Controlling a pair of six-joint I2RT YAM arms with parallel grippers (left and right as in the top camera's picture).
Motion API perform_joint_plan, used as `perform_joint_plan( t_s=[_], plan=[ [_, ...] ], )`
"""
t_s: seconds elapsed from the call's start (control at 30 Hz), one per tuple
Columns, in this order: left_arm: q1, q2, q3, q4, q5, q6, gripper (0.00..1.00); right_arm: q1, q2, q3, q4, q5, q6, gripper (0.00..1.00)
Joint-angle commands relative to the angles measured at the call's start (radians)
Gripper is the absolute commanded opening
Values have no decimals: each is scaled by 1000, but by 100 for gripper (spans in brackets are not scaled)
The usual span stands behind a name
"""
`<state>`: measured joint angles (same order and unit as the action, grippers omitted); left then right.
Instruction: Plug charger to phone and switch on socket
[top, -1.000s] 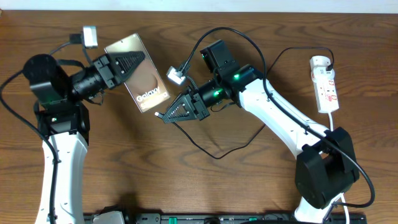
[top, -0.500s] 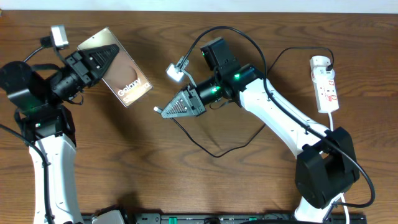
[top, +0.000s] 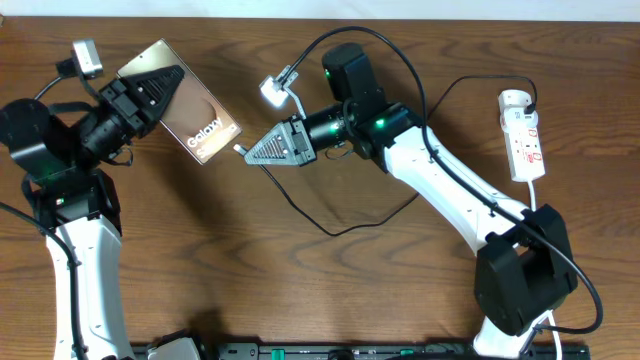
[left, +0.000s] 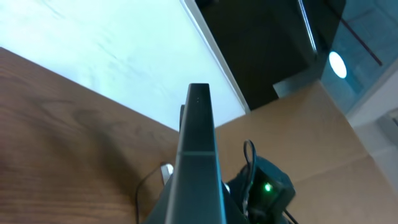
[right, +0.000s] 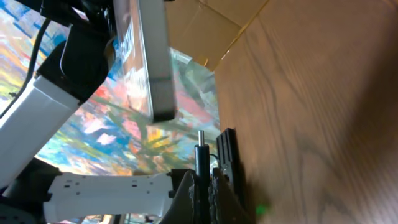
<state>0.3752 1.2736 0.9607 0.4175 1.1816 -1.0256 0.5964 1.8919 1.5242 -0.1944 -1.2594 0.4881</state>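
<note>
The gold-backed phone (top: 205, 125) is lifted off the table at the upper left, with my left gripper (top: 165, 90) shut on its upper end. In the left wrist view only the phone's dark edge (left: 199, 155) shows, rising from between the jaws. My right gripper (top: 250, 152) is shut on the charger's small black plug (top: 238, 149), just right of the phone's lower end with a small gap. In the right wrist view the plug (right: 201, 155) sticks up between the fingers (right: 186, 196), pointing at the phone's end (right: 155, 93). The white socket (top: 523, 135) lies at the far right.
The charger's thin black cable (top: 330, 230) loops across the table's middle toward the socket. The right arm's white links (top: 450, 190) cross the table diagonally. A white cord (top: 545, 190) runs down from the socket.
My left arm swung left and up with the phone. My right gripper carried the plug up and left, following the phone's lower end.
</note>
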Motion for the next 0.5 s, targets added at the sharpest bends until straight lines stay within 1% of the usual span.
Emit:
perform_joint_plan(
  t_s=[0.0, 0.1, 0.2, 0.3, 0.4, 0.47],
  plan=[
    [2, -6, 9, 24, -50, -21, 7, 19, 2, 16, 23, -7, 58, 1],
    [2, -6, 9, 26, -46, -21, 7, 19, 2, 16, 20, 22, 57, 1],
    [2, -6, 9, 26, -41, -21, 7, 13, 2, 16, -77, 131, 14, 1],
    [3, -6, 9, 26, -33, -20, 7, 0, 2, 16, -235, 304, -27, 1],
    [3, -6, 9, 27, -29, -20, 7, -24, 2, 16, -399, 528, -32, 1],
    [2, -6, 9, 27, -26, -20, 7, -41, 2, 16, -534, 765, 16, 1]
  ],
)
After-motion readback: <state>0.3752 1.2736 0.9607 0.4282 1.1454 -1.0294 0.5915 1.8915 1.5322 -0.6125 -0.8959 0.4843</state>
